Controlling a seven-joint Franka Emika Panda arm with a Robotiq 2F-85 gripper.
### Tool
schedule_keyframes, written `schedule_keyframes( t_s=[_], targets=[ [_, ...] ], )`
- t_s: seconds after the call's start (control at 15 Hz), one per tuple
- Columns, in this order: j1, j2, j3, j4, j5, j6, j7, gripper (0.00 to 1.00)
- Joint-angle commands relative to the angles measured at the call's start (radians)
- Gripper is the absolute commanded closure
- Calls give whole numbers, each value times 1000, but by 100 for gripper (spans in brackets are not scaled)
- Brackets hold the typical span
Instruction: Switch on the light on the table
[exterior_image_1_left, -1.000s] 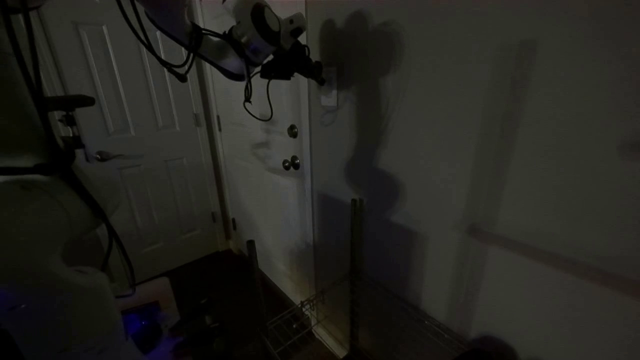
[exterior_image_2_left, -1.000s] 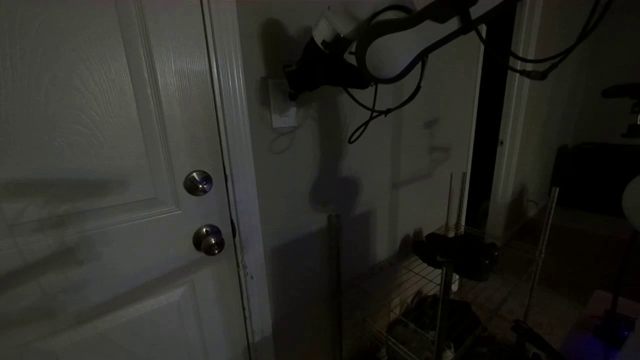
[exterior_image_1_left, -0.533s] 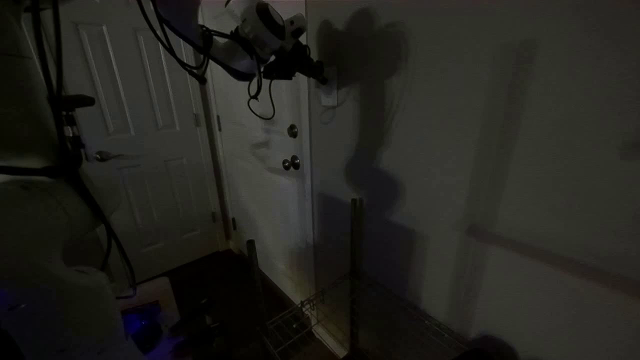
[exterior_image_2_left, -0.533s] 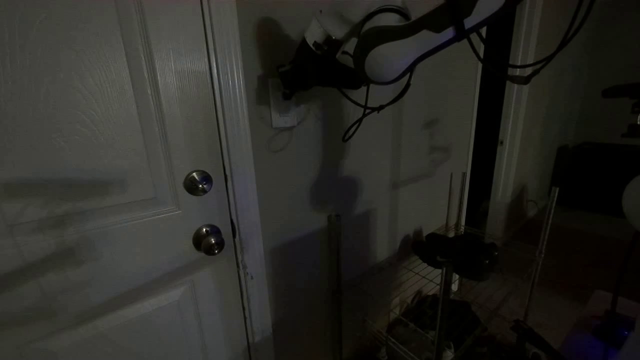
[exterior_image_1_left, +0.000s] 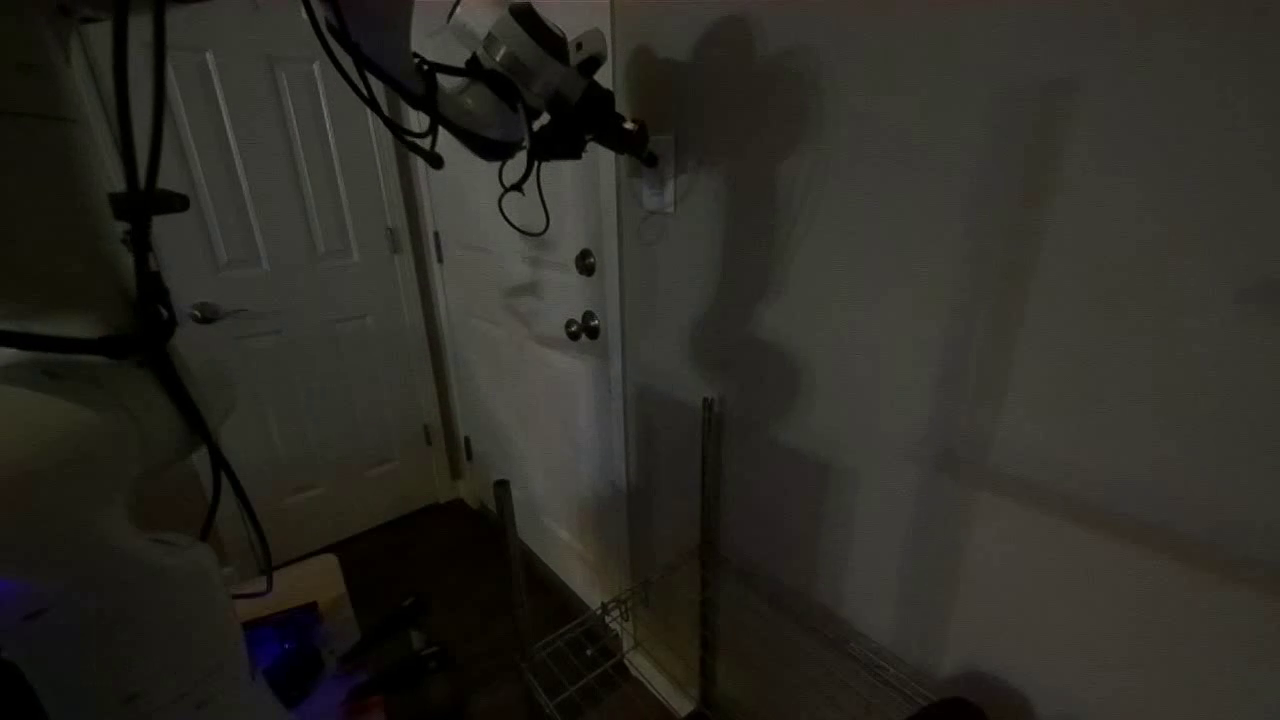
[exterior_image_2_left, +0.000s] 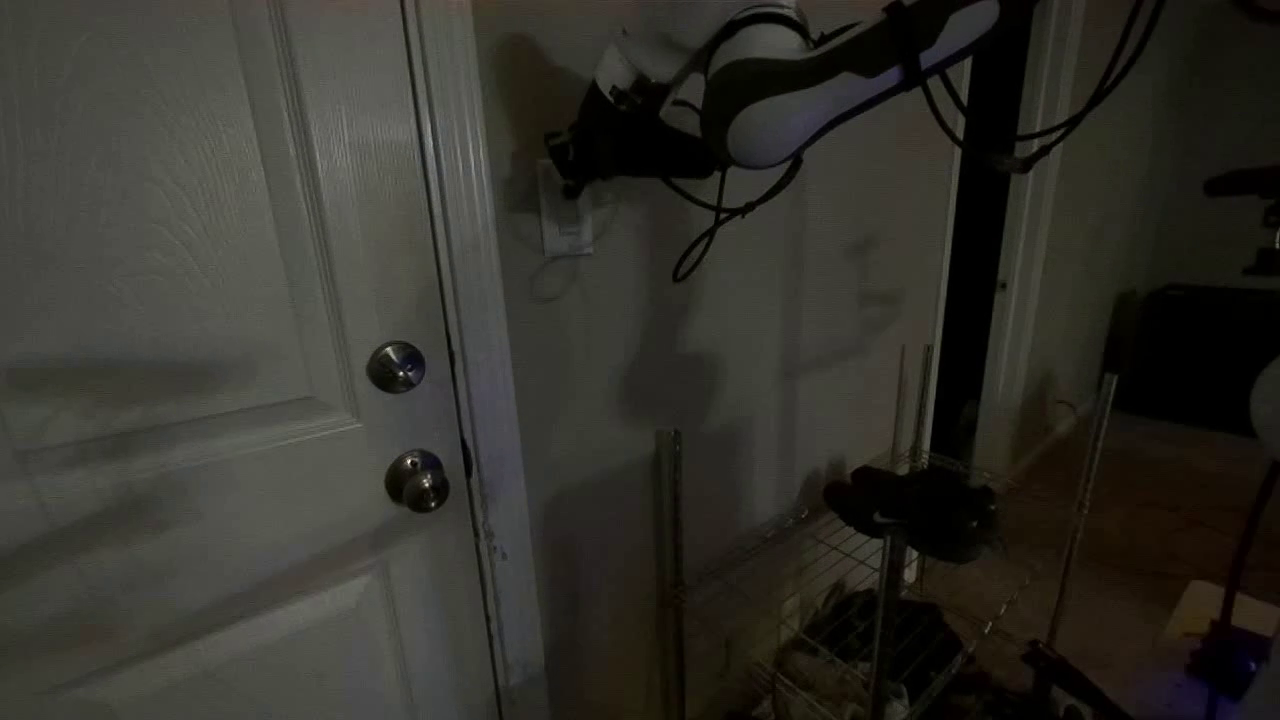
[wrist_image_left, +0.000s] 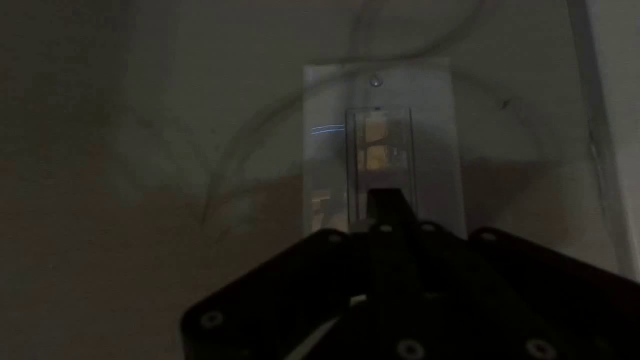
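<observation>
One switch (wrist_image_left: 384, 145) is apparently lined up; near its upper edge, the closed gripper (wrist_image_left: 385, 197) should be pressed.

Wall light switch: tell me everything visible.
The light switch is a pale, glossy, plastic-looking plate, reflecting orange and blue, with an inset paddle and a screw near one end. It is mounted upright on the wall beside the door frame. The shut gripper hides some of its upper part in both exterior views; contact and the paddle's setting can't be told.
</observation>
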Motion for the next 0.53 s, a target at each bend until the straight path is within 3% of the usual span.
schedule_keyframes(
  t_s=[0.0, 0.07, 0.13, 0.2, 0.47],
  targets=[
    [39, 98, -10, 56, -71, -72, 72, 100],
    [34, 82, -8, 46, -40, -84, 76, 100],
    [205, 42, -201, 34, 46, -68, 48, 100],
    [223, -1, -238, 4, 123, -55, 35, 100],
    [439, -109, -518, -132, 399, 33, -34, 100]
  ],
)
